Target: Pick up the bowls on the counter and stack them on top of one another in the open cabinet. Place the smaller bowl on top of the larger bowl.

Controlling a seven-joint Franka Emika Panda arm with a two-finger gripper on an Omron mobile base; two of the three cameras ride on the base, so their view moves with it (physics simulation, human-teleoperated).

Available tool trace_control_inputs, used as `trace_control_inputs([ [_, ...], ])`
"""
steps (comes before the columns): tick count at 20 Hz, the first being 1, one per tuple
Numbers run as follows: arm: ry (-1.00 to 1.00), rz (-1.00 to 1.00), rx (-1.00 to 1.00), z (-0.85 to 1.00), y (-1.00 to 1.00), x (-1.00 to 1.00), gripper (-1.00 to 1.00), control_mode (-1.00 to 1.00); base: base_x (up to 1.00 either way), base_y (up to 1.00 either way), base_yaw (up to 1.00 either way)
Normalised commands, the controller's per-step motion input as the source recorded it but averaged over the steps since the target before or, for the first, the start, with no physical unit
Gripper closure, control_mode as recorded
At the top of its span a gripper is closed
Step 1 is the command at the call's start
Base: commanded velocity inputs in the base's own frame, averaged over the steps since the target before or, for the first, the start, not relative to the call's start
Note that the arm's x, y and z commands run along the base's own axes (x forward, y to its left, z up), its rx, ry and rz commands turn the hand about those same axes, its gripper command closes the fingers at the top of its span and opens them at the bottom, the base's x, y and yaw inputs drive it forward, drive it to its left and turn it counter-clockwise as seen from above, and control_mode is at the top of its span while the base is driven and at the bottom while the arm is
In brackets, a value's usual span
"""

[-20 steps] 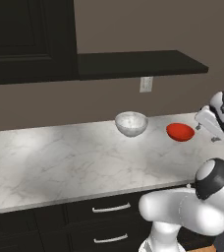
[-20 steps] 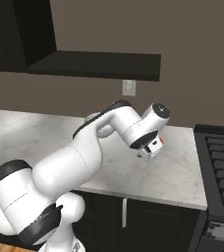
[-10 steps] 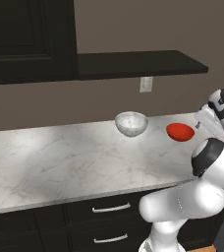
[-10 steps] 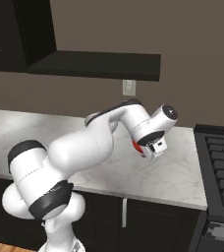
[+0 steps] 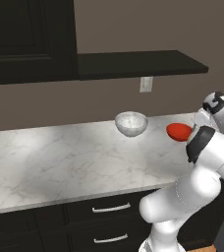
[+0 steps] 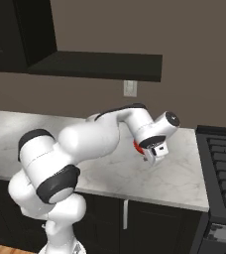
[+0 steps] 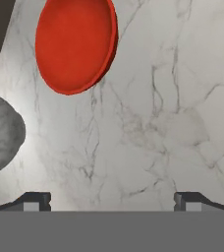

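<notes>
Arm swung closer; jaws wide, empty.

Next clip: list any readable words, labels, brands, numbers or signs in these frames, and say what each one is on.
None: no readable text in any view.
Small round bright red bowl: plain, no marking.
Round white bowl with grey speckling: plain, no marking.
White wall outlet plate: blank, no lettering.
White marble counter: grey veins, no print.
Black stove: nothing legible on it.
</notes>
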Motion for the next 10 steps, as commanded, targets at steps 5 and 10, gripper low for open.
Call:
trace_control_inputs([
  [5, 0.00, 0.00, 0.01, -0.34, -0.02, 0.27, -1.00, -1.00, 0.00, 0.00, 0.00],
  [10, 0.00, -0.02, 0.00, -0.22, -0.12, 0.45, -1.00, -1.00, 0.00, 0.00, 0.00],
])
